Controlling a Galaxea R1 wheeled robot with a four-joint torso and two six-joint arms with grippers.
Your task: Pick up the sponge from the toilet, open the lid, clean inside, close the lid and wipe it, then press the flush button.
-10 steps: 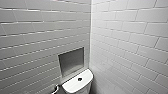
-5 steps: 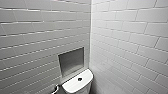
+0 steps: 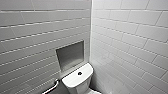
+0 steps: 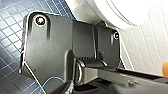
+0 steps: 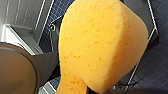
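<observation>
Held the orange porous foam sponge (image 5: pixel 100 45) in the right gripper (image 5: pixel 86 88), clamped on it by the look of things: found it hanging clear of the dark blue small-tiled floor (image 5: pixel 155 72), hard up against the wrist camera and in front of the dark wrist plate. Could not make out the fingers behind the foam. Could not tell open from closed on the left gripper (image 4: pixel 96 71).

Caught a sliver of orange at the edge of the left wrist view, just beside the jointed bar. Saw the white ceramic toilet (image 4: pixel 117 12) bulging over that wrist's plate, between blue floor tiles and white oblong wall tiles (image 4: pixel 147 45).

From the head camera, looked down on the toilet's boxy tank, with the small dark round flush button (image 3: pixel 79 73) in the middle of its flat top. Noted a recessed grey metal niche (image 3: pixel 70 55) in the white tiled wall (image 3: pixel 30 37) just behind and above the tank, and a chrome grab bar (image 3: pixel 53 87) on that wall, left of the tank.
</observation>
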